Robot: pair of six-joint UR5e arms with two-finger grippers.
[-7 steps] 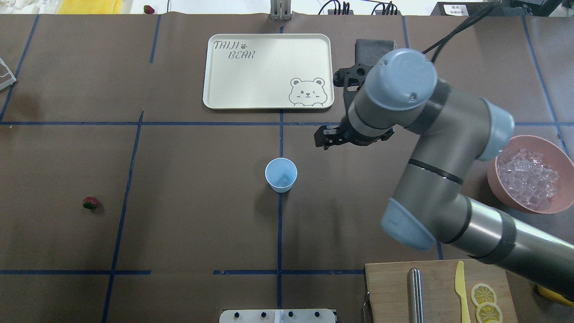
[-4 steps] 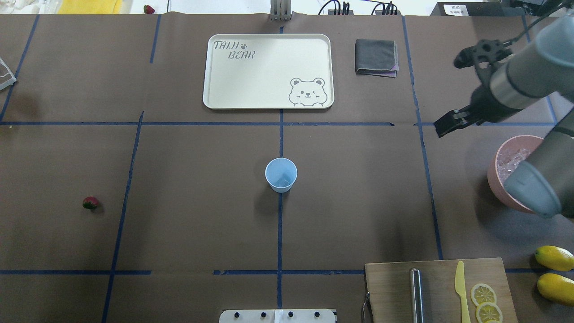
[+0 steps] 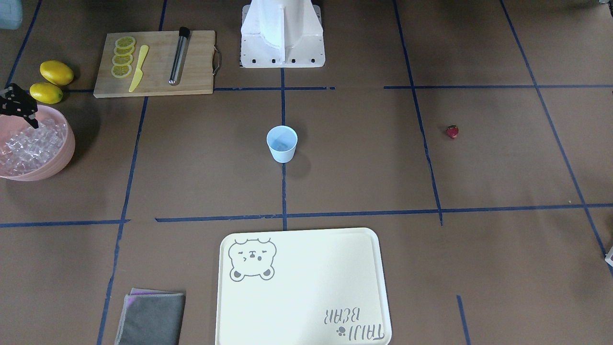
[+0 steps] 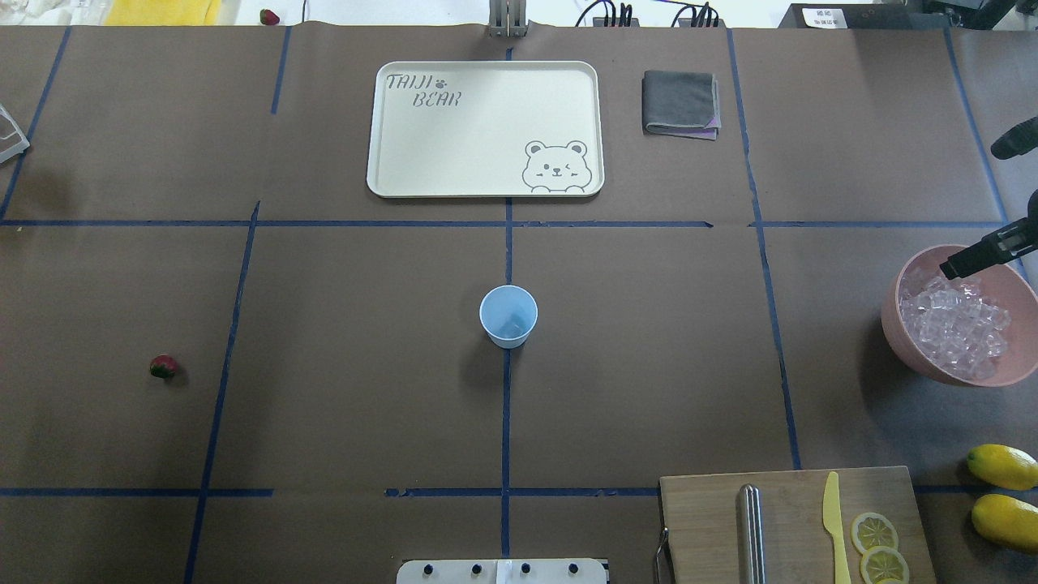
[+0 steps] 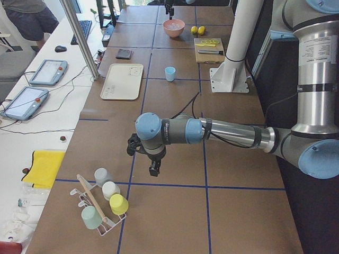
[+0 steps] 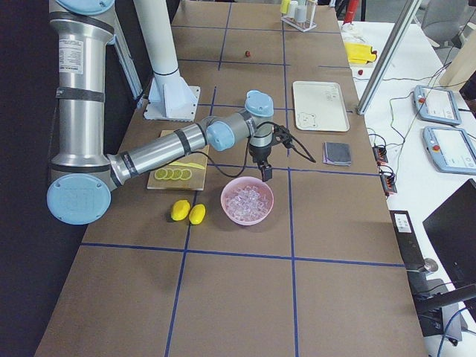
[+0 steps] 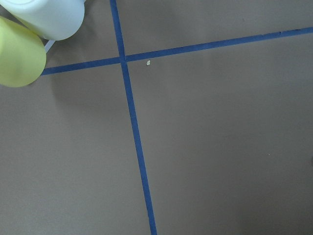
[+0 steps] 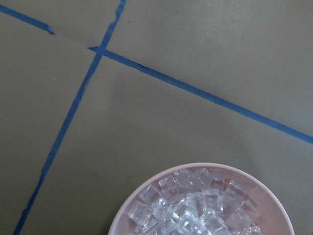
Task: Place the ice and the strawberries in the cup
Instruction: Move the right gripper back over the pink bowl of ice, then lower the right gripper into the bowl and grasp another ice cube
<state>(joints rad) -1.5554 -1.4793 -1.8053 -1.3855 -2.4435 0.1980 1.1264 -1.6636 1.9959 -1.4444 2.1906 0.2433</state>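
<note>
Ice (image 4: 955, 324) in pink bowl (image 4: 898, 339), right fingers (image 4: 963, 264) just above its rim

Overhead view: high behind the robot, looking forward and down over the middle of the counter (image 4: 340, 389), with the cup (image 4: 508, 315) at centre. Front-facing view: from the opposite side, steeply down, so the tray (image 3: 306, 287) lies nearest; both views share the cup, the tray and the pink bowl (image 3: 57, 160). Left and right exterior views: farther off, at the counter's two ends, looking along it. Right wrist view: close, looking down on the bowl's rim. Left wrist view: close, looking down on a tape crossing (image 7: 122, 59) beside the yellow cup (image 7: 17, 54) and white cup (image 7: 49, 17) of the rack (image 5: 98, 211), which stands nearest in the left exterior view.
</note>
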